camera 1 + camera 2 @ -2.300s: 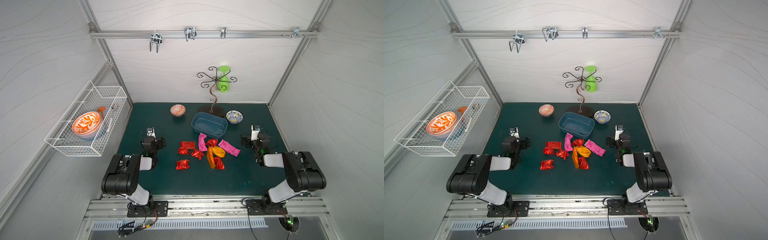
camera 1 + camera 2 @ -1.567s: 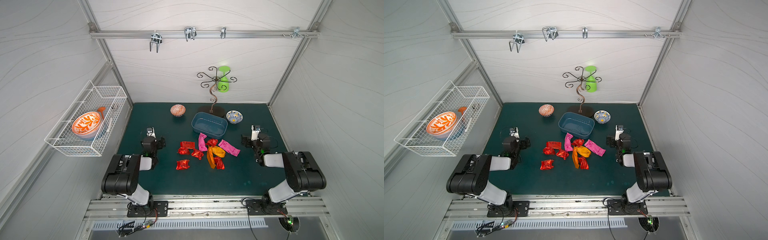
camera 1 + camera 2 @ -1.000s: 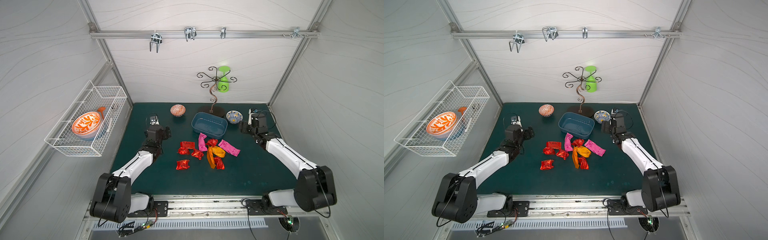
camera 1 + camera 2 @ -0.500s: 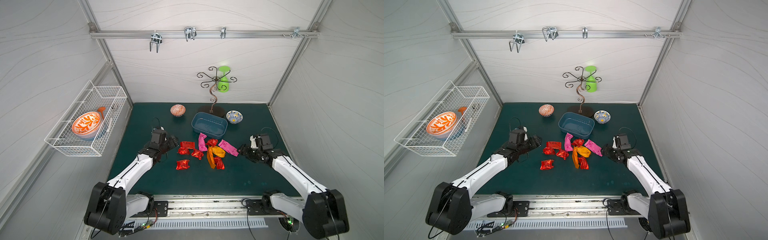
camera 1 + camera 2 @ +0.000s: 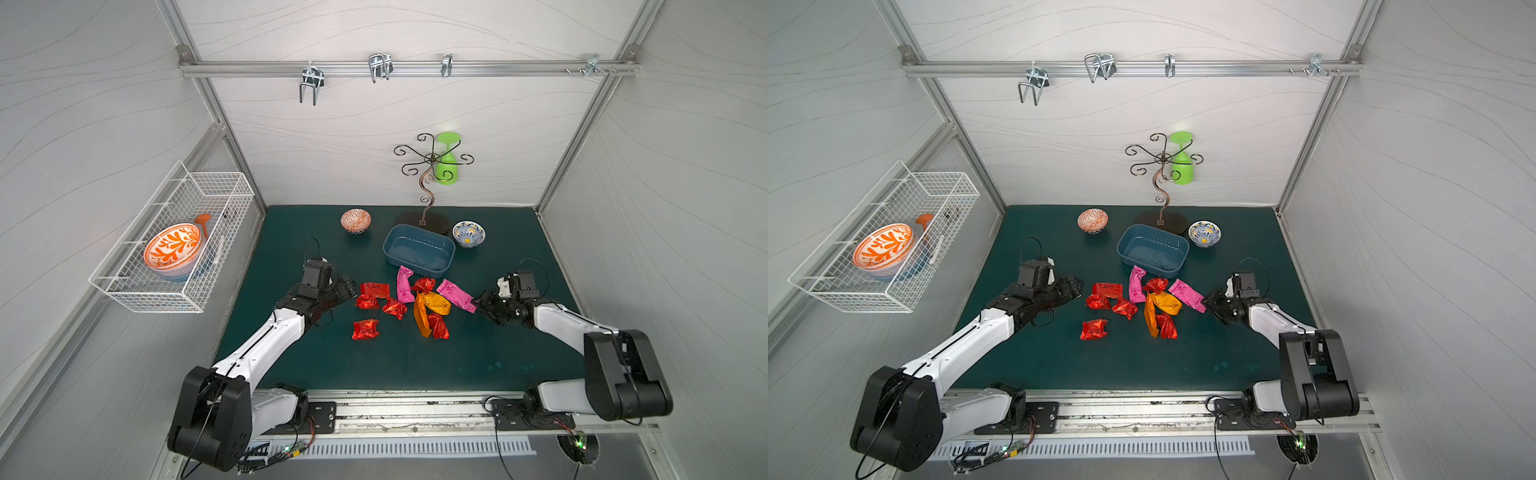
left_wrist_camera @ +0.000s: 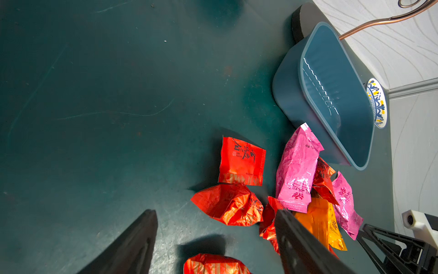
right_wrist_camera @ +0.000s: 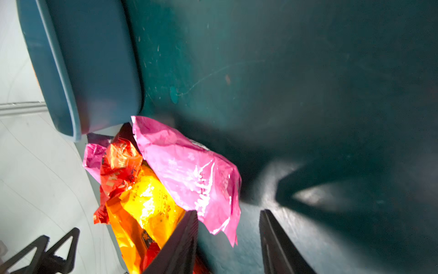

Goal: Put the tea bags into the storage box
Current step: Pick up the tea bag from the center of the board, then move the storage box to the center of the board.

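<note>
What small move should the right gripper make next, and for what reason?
Probably close the right gripper on the near corner of the pink tea bag. In the right wrist view that corner lies between its open jaws, not yet clamped, and the storage box is empty.

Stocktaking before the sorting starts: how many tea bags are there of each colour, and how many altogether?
Red tea bags: 6
Pink tea bags: 2
Orange-yellow tea bags: 2
Total: 10, all lying outside the storage box.
</note>
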